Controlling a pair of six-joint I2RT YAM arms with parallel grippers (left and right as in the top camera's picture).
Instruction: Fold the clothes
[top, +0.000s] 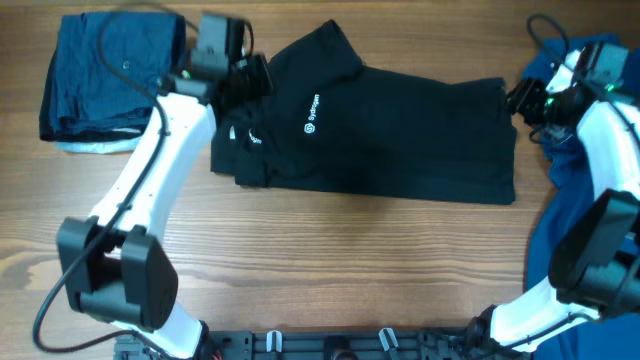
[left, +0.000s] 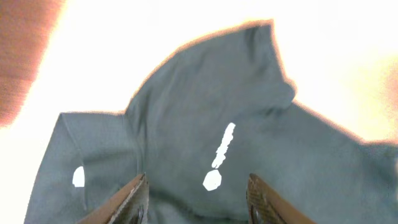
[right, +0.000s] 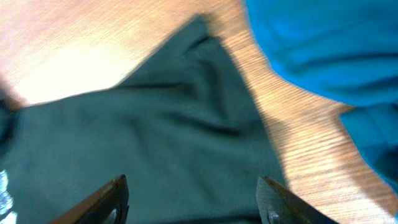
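left gripper (left: 196, 199) and right gripper (right: 193, 199) both gape wide, empty, above the black polo (top: 400, 140) mid-frame; a shallow pinch may lift one layer and skew the fold

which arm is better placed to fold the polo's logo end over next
Left, likely. The left gripper, open, sits over the black polo's collar end, white logo between its fingers; the right gripper is at the opposite hem edge.
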